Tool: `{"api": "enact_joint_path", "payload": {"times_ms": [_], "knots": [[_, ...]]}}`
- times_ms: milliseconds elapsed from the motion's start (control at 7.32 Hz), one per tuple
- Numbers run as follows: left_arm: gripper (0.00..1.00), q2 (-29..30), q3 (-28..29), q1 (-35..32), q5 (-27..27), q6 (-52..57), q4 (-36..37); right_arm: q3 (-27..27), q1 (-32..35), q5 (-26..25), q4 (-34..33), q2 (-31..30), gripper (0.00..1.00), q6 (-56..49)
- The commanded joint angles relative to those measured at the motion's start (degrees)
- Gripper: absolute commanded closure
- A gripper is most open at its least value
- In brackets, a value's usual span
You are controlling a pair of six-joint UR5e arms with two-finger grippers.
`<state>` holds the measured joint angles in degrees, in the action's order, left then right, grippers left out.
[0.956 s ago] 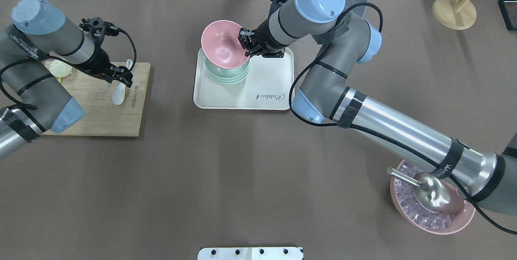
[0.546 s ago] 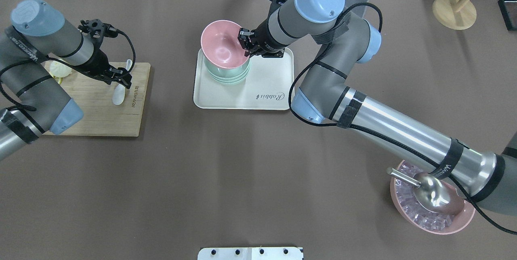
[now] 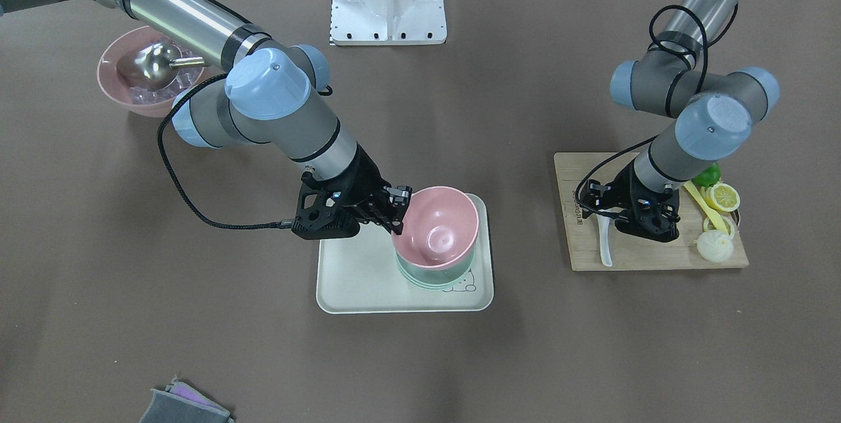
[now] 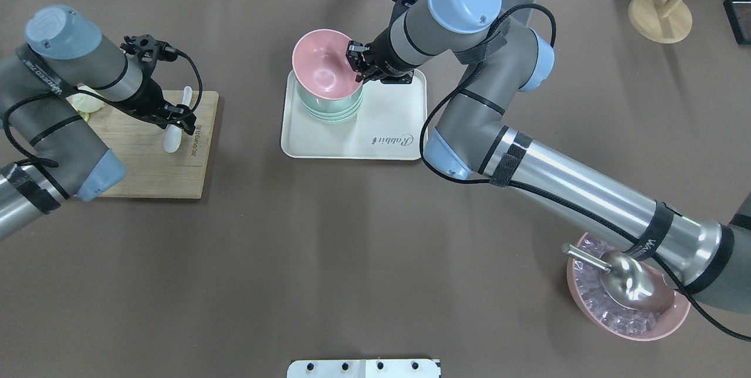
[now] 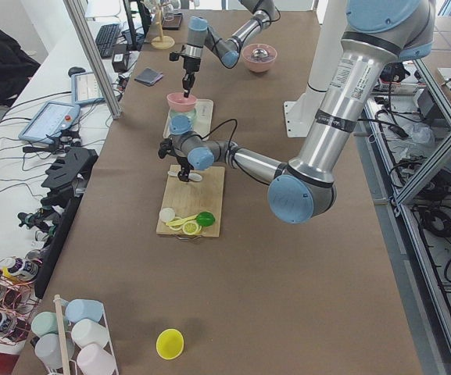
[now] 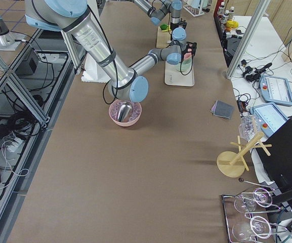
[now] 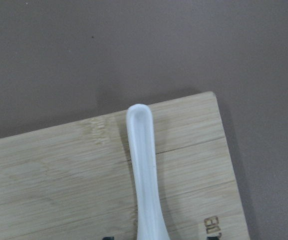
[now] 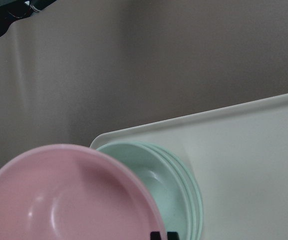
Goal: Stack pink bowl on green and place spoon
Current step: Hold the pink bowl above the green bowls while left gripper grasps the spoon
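My right gripper (image 4: pixel 357 67) is shut on the rim of the pink bowl (image 4: pixel 322 70) and holds it tilted just above the stack of green bowls (image 4: pixel 328 111) on the white tray (image 4: pixel 387 125). In the right wrist view the pink bowl (image 8: pixel 59 200) overlaps the green bowls (image 8: pixel 158 185). The white spoon (image 4: pixel 173 140) lies on the wooden cutting board (image 4: pixel 146 161). My left gripper (image 4: pixel 176 120) is low over the spoon's middle, jaws open on either side of it. The left wrist view shows the spoon's handle (image 7: pixel 144 170) flat on the board.
A second pink bowl (image 4: pixel 628 301) with ice and a metal scoop stands at the near right under my right arm. Lemon pieces (image 3: pixel 723 196) and a white bun lie on the board's far end. A wooden stand (image 4: pixel 660 14) is at the back right.
My left arm has shifted a little to the right and lower over the spoon. The spoon has not moved. The right arm and the pink bowl stay where they were.
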<state>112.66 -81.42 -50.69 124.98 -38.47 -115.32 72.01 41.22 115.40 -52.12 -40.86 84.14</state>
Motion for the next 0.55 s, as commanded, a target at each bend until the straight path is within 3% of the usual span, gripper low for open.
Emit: {"api": "enact_joint_path", "payload": {"times_ms": [0,137,273,410], "knots": [[0.81,-0.16,0.04,0.15,0.00,-0.03,0.01,-0.03,0.00,0.00,0.09,0.00,1.00,-0.02],[1.00,-0.16,-0.05,0.06,0.00,-0.03,0.01,-0.03,0.00,0.00,0.09,0.00,1.00,-0.02],[1.00,-0.34,-0.14,0.06,0.00,-0.11,0.01,-0.03,0.00,0.00,0.09,0.00,0.97,0.06],[1.00,-0.95,-0.66,-0.02,0.26,-0.11,0.01,-0.03,0.00,0.00,0.00,0.08,0.55,0.06]]}}
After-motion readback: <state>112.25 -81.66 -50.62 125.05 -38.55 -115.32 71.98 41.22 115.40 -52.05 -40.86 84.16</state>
